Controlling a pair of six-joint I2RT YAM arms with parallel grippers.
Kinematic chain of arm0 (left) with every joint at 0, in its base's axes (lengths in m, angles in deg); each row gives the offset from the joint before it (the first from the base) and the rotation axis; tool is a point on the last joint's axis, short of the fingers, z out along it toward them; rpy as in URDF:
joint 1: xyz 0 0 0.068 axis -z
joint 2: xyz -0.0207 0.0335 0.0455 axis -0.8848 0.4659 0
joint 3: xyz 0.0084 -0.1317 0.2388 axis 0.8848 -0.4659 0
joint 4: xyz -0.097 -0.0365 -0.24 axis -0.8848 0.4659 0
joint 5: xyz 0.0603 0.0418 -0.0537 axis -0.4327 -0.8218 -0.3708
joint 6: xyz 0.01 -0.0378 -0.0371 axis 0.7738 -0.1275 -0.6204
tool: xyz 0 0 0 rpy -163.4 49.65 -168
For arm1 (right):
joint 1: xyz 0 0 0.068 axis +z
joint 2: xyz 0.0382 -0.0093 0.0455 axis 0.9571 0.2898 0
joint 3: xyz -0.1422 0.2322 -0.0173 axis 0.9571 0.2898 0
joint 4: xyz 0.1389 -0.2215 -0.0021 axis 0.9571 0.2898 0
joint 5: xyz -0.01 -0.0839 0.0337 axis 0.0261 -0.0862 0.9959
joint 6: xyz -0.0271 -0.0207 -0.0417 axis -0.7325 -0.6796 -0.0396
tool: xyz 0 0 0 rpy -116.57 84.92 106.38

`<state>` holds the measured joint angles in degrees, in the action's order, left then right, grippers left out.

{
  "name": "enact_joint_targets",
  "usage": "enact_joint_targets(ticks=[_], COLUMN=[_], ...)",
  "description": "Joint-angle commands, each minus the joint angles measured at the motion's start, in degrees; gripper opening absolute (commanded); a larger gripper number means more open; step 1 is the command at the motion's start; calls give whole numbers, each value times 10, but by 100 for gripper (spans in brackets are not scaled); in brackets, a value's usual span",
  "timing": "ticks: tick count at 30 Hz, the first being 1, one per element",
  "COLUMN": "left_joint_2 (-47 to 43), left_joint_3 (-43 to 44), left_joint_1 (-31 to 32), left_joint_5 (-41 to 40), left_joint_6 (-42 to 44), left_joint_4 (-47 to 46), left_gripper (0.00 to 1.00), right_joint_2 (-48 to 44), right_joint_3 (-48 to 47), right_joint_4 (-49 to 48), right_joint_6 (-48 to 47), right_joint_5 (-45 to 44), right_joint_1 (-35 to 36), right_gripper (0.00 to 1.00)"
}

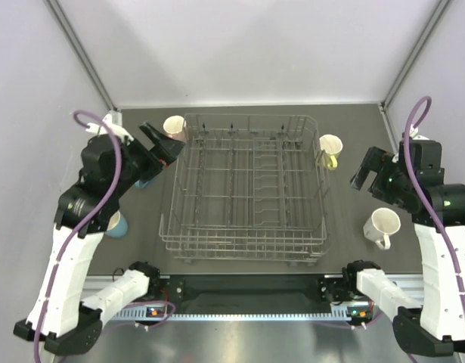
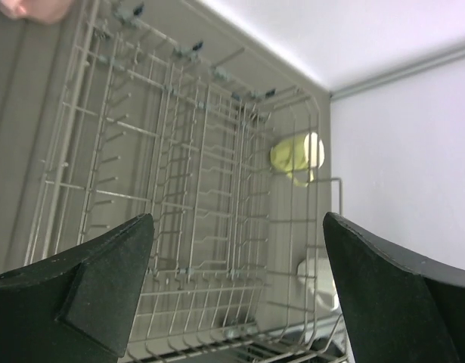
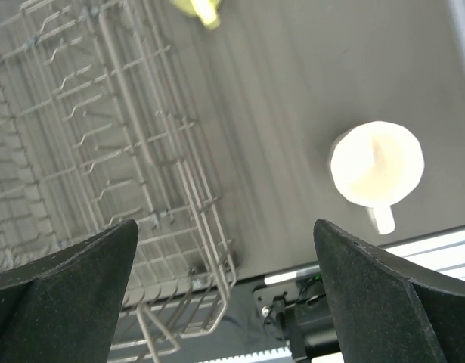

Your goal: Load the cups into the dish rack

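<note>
Dark grey table (image 1: 353,189): a wire dish rack (image 1: 247,189) is set at its centre. A pink cup (image 1: 174,125) is placed beside the rack's far left corner and a yellow cup (image 1: 330,149) beside its far right corner. A white cup (image 1: 384,224) is stood upright to the right, and a light blue cup (image 1: 117,224) is partly hidden at the left.

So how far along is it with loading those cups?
Nothing is loaded yet: the dish rack holds no cups. Nothing is in hand either; the left gripper and right gripper are open and empty. The pink mug, yellow mug, white mug and light blue mug all sit on the table outside it.
</note>
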<state>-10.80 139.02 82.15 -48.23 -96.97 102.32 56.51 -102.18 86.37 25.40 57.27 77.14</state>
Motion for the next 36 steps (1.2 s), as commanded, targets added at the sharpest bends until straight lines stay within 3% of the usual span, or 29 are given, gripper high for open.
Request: enact_joint_targets(ticks=[1, 17, 21, 29, 36], left_joint_2=[-46, 124, 154, 196, 208], left_joint_3=[-19, 111, 144, 216, 239], left_joint_1=[-2, -3, -3, -4, -6], left_joint_5=[-43, -1, -1, 34, 39], left_joint_6=[-25, 50, 68, 147, 173], left_joint_4=[-19, 131, 158, 172, 169], left_gripper=[99, 91, 83, 81, 77], right_joint_2=[13, 106, 174, 340, 419], right_joint_3=[-37, -16, -33, -149, -168], right_joint_4=[82, 18, -35, -98, -166], right_joint_6=[-12, -47, -50, -44, -27], right_joint_5=[-50, -5, 16, 28, 41], right_joint_1=[-5, -14, -44, -68, -73], right_gripper=[100, 100, 99, 94, 83])
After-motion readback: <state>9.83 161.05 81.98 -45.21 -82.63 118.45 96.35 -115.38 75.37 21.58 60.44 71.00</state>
